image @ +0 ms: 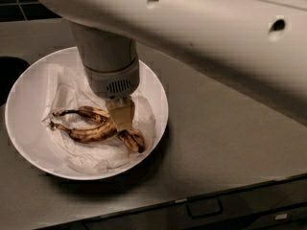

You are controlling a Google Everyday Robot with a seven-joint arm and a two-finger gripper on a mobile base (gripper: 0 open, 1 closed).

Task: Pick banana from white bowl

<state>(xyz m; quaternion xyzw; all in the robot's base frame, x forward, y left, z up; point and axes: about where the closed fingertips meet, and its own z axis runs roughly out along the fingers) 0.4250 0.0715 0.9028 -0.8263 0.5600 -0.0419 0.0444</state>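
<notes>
The white bowl (29, 128) is wide and shallow and sits on a dark grey counter, lined with crumpled white paper (62, 87). The banana (91, 134) lies in it, long, curved and brown-streaked, with its thin dark stem pointing left. A shorter dark-spotted banana (93, 112) lies just behind it. My gripper (121, 115) hangs straight down from the grey wrist into the bowl, right at the middle of the bananas where they cross, hiding that part.
My white arm (216, 37) spans the top and right of the view. The grey counter (230, 128) stretches to the right of the bowl. A drawer handle (204, 207) sits below the front edge. A dark recess (9, 71) lies at the left.
</notes>
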